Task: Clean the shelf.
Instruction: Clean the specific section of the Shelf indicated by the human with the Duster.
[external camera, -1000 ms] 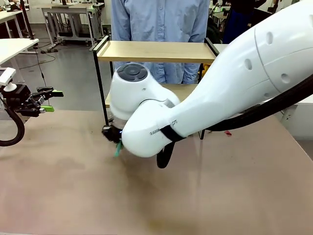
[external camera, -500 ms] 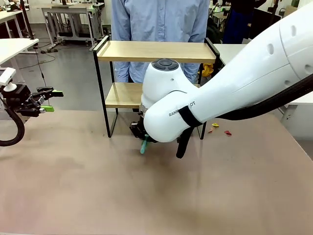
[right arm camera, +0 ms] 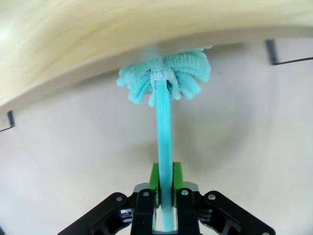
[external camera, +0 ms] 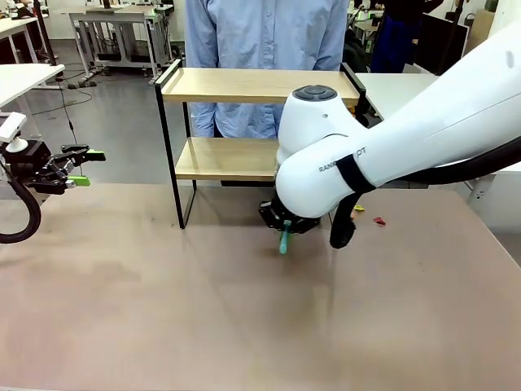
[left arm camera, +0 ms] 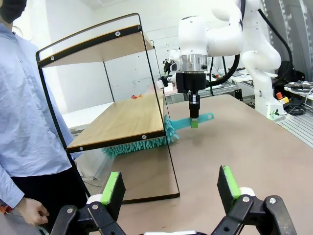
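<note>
Under the shelf (external camera: 252,85), teal duster (right arm camera: 164,142) (person (external camera: 264,32) behind); scraps (external camera: 378,221) beside.

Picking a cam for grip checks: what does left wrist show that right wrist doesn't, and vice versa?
Left wrist: the person in a light blue shirt, the top board of the two-tier wood-and-black-metal shelf, the open left claw, and the fluffy teal duster with a plastic handle stretched along under the lower board. Right wrist: close-up of the right claw shut on the duster's handle, green pads flat against it. Both: duster head beneath the lower board, tan tabletop.
</note>
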`<action>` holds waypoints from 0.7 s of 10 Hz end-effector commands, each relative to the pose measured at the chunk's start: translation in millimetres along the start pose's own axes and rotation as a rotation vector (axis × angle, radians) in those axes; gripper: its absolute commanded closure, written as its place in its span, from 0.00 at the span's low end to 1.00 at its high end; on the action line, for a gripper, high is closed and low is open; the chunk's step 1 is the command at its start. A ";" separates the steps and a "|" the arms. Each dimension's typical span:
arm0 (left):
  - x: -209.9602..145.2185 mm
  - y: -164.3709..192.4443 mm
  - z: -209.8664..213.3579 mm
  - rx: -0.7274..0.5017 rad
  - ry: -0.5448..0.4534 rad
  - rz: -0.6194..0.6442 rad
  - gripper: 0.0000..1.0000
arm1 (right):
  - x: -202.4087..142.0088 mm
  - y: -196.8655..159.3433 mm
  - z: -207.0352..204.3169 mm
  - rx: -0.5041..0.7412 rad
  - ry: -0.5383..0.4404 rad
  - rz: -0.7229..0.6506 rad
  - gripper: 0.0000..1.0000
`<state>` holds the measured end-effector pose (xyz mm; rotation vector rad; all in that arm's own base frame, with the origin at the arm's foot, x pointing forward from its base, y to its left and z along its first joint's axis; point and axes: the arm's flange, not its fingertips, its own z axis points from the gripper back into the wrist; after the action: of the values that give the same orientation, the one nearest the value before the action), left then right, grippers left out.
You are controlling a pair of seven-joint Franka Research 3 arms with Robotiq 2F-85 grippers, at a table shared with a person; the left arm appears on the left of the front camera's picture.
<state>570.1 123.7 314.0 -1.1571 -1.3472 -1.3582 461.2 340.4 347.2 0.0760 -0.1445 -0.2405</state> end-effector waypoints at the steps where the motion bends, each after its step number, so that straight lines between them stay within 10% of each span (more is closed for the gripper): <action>1: 3.6 -0.2 -0.8 -0.003 -0.001 -0.004 0.00 | 11.3 -28.8 1.7 -0.087 0.048 0.015 0.87; 7: 3.6 -0.2 -0.8 -0.003 -0.001 -0.004 0.00 | 14.0 -59.0 21.8 -0.280 -0.034 0.018 0.87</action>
<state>570.1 123.7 313.9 -1.1571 -1.3472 -1.3581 469.8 281.9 354.0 -0.1628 -0.1105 -0.2083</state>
